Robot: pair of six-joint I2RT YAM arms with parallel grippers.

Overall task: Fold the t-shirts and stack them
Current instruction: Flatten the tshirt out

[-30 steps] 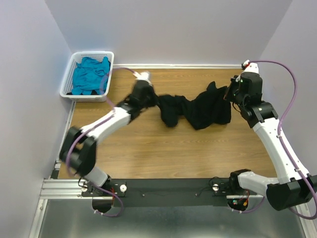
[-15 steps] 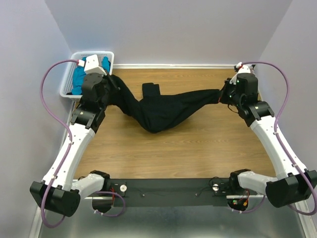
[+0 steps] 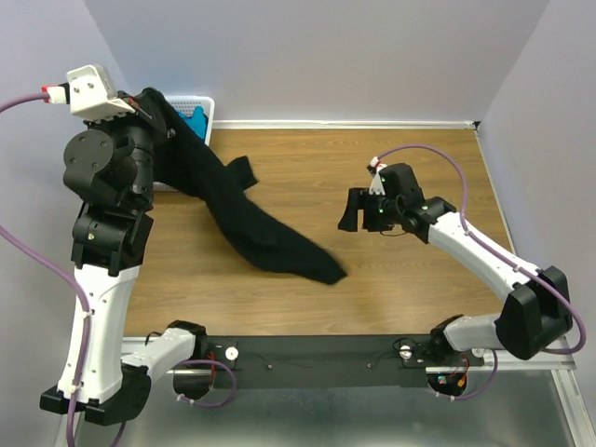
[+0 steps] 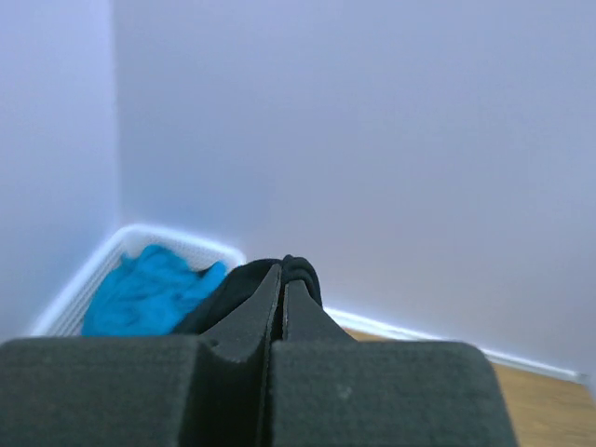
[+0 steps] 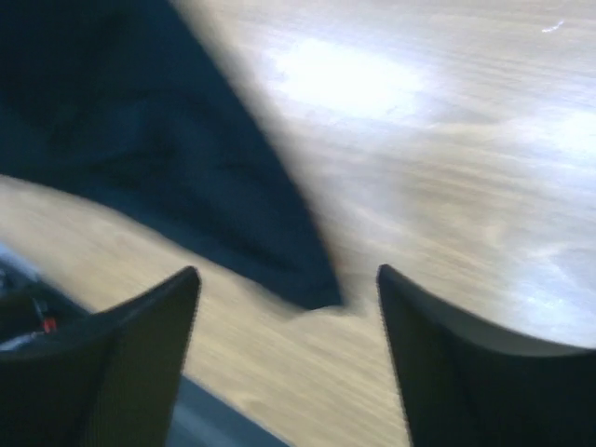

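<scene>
Both arms have shifted. The left gripper [image 3: 140, 101] has swung up high over the far-left corner of the table [image 3: 419, 289], clenched on the black t-shirt [image 3: 251, 223]. The shirt trails diagonally down to mid-table, probably lifted to shake it flat. The right gripper [image 3: 357, 209] has let go and hovers empty, fingers spread, right of centre. The teal t-shirt [image 4: 149, 289] waits in the basket [image 4: 88, 270] at that far-left corner.
</scene>
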